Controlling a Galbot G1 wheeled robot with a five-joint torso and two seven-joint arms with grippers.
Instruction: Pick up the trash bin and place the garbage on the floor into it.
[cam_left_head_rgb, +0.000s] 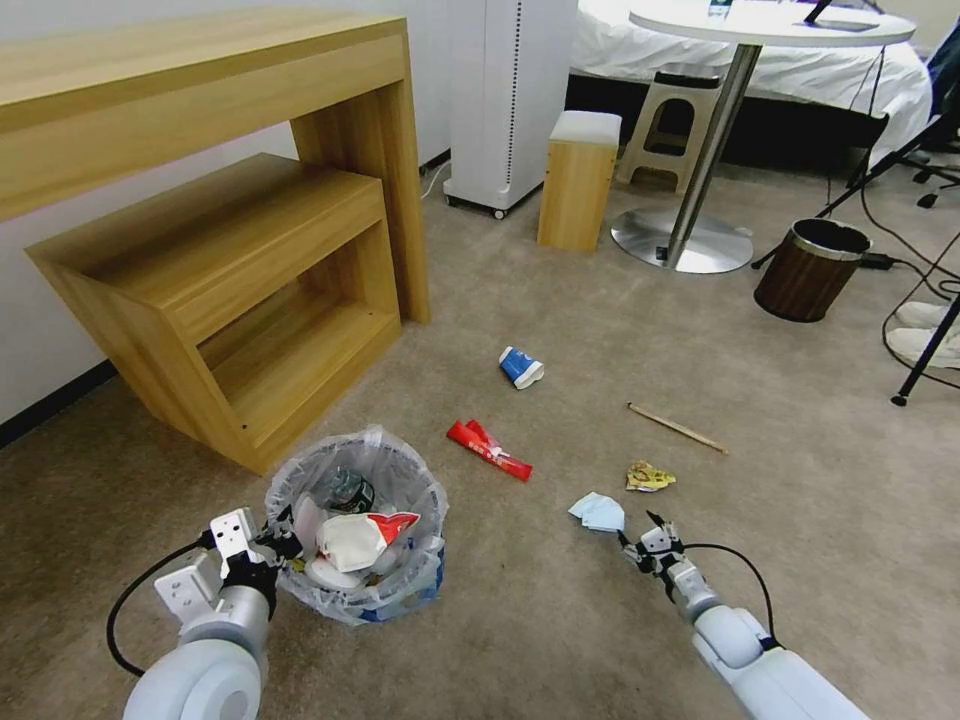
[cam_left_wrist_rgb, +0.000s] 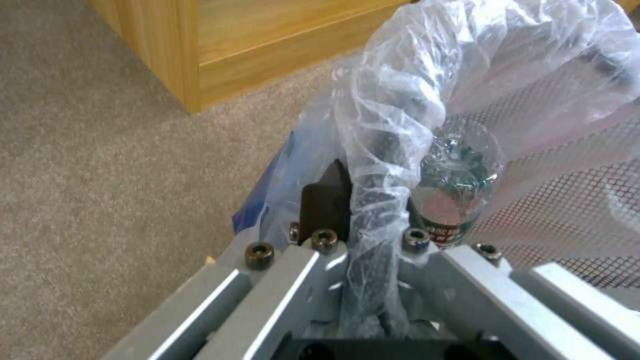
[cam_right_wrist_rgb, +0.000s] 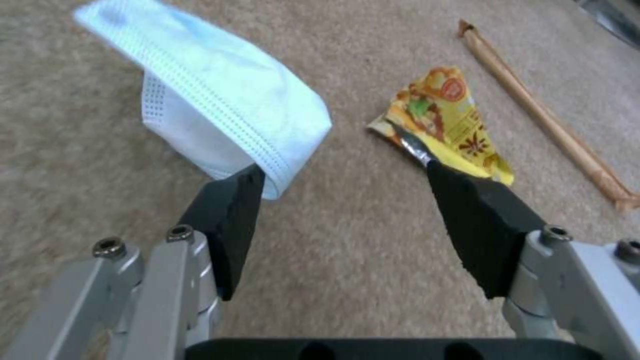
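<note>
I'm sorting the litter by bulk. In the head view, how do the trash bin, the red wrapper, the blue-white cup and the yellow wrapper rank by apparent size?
Largest to smallest:
1. trash bin, nearest the camera
2. red wrapper
3. blue-white cup and yellow wrapper look alike; the cup lies farther off, so unranked.

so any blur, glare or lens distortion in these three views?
Head view: wide-angle bowing, desk edges curve; even light. Left wrist view: soft focus, bright sheen on the trash bin bag at the left gripper. Right wrist view: soft throughout, right gripper open by the face mask.
</note>
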